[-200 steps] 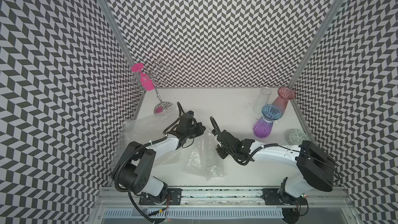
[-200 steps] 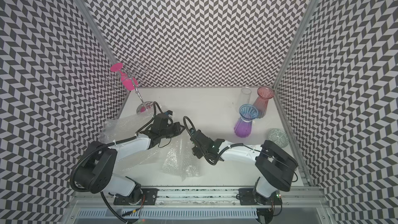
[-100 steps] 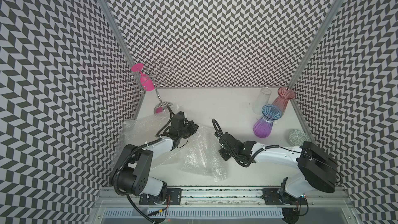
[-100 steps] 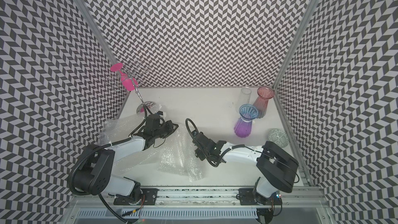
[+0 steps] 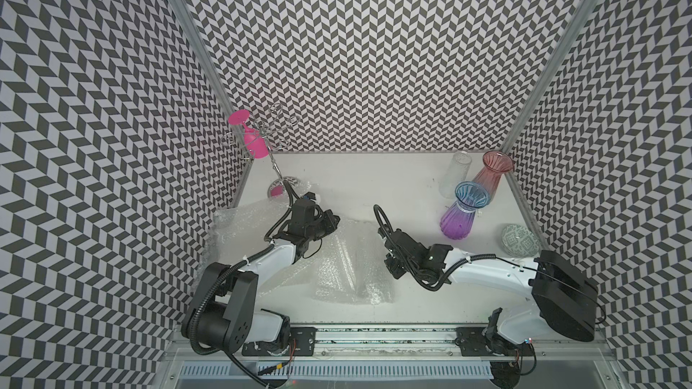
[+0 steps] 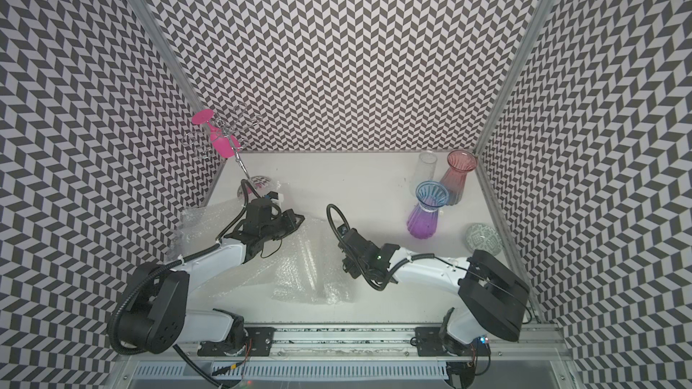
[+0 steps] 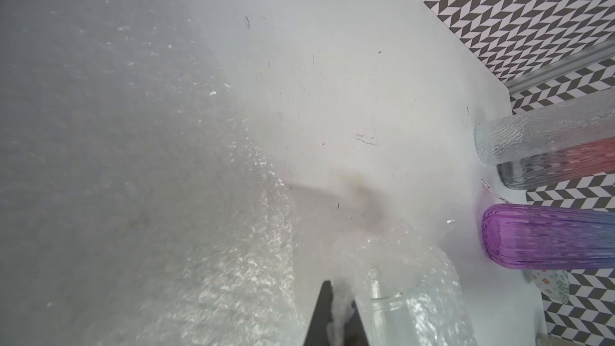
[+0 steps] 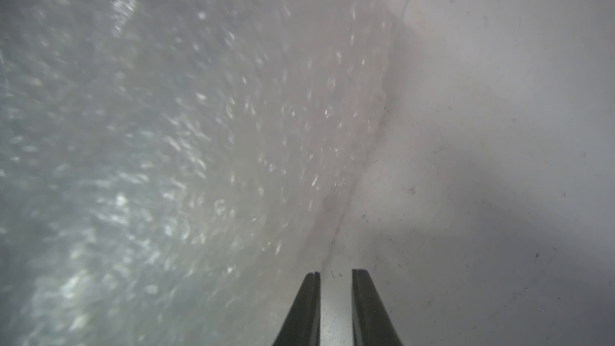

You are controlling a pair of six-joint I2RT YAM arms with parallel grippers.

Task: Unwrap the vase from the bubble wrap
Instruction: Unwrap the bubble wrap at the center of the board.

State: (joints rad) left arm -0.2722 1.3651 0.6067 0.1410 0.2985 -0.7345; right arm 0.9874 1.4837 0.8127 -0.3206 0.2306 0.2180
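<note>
A crumpled sheet of clear bubble wrap (image 5: 348,267) (image 6: 307,267) lies mid-table between my arms. My left gripper (image 5: 333,220) (image 6: 297,218) is at its far edge. In the left wrist view that gripper (image 7: 337,314) is shut, with a fold of the bubble wrap (image 7: 233,261) pinched between the jaws. Beside the jaws a clear glass vase (image 7: 392,307) shows through the wrap. I cannot pick the vase out in either top view. My right gripper (image 5: 392,274) (image 8: 336,274) stands slightly open and empty over bare table, just beside the bubble wrap (image 8: 166,161).
A second sheet of wrap (image 5: 239,218) lies by the left wall. At the back right stand a purple-blue vase (image 5: 462,215), a pink vase (image 5: 490,177) and a clear glass (image 5: 455,174), with a patterned green ball (image 5: 518,239) nearer. A wire rack with a pink glass (image 5: 251,140) is back left.
My left gripper pulled the wrap back and to the left, spreading the sheet out. My right gripper has opened, let go of the wrap and now sits beside its edge.
</note>
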